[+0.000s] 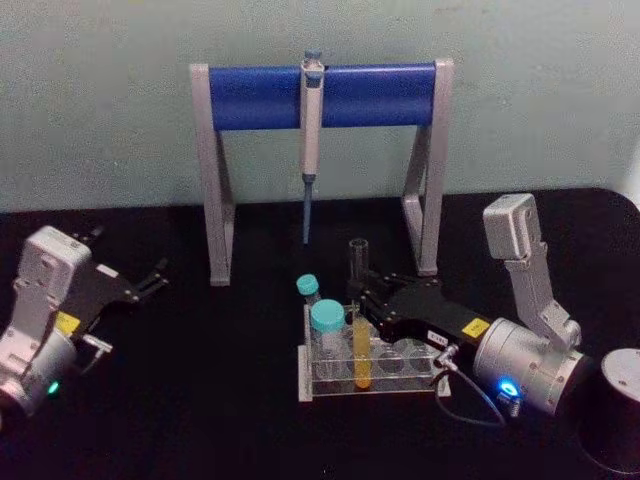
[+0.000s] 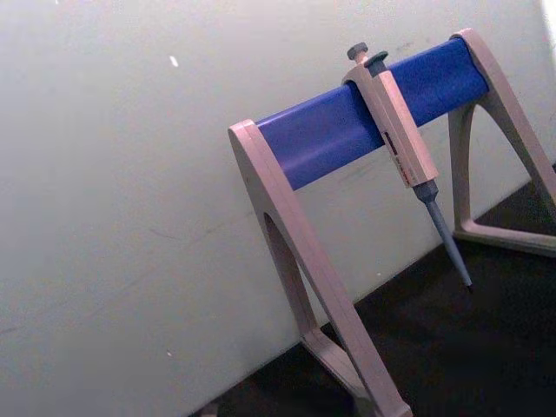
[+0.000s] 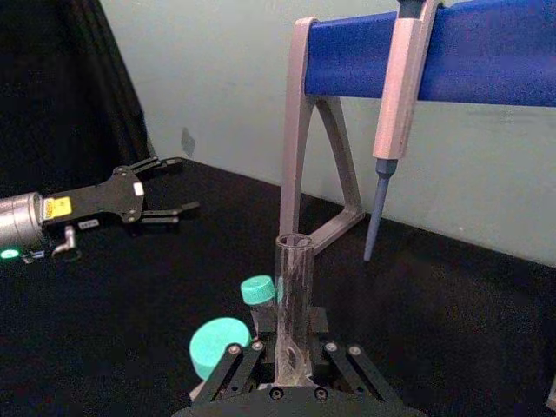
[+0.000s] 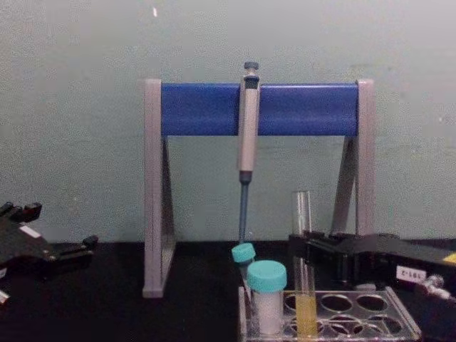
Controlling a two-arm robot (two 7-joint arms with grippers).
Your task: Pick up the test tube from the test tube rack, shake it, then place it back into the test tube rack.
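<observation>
Between the jaws of the right gripper (image 1: 362, 296) stands the test tube (image 1: 360, 345), upright and uncapped, its round bottom seated in a hole near the front edge of the rack (image 1: 410, 360). The jaws are pressed against the glass from either side, pinching the tube a little above the rack's top plate. In the right wrist view they sit tight against the tube's walls on both sides. Below the jaws, the tube's lower part holds yellow-orange liquid. Above them, the clear neck rises to an open mouth. The gripper reaches in low from the robot's right, its black body lying over the right half of the rack.

Just left of the jaws, two teal-capped vials stand in the rack: a larger one (image 1: 327, 318) right beside the tube, and a smaller one (image 1: 307, 285) behind that. Beyond the jaws, farther back on the black table (image 1: 200, 400), is the pipette stand (image 1: 250, 95), grey legs under a blue bar. A pipette (image 1: 311, 130) hangs from the middle of the bar, tip down, well behind the tube. Behind the right gripper's wrist, near the table's right edge, sits a dark cylinder (image 1: 615, 410).

Well to the left of these jaws, the left gripper (image 1: 150, 280) is parked over the table's left side, its own jaws spread wide.
</observation>
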